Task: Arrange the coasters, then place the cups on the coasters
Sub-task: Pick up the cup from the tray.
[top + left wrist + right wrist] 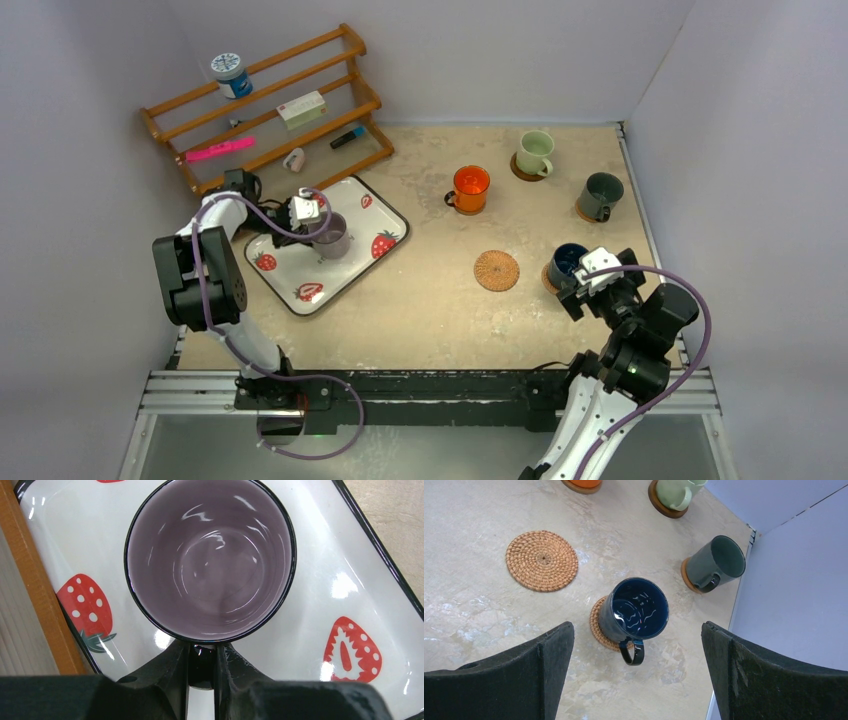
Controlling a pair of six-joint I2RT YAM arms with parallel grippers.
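L gripper (pixel 202 665) clamps handle of purple cup (pixel 210 560) on tray (pixel 310 580), far left, R gripper (pixel 636 630) open, empty: last-cup pickup in hand; next needs level lift, carry right to bare wicker coaster (pixel 496 270).

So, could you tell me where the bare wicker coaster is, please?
In the top view the wicker coaster lies right of centre, just left of the dark blue cup and below the orange cup.

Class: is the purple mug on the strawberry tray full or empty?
Empty: the left wrist view shows the translucent purple-grey mug with a bare glossy bottom.
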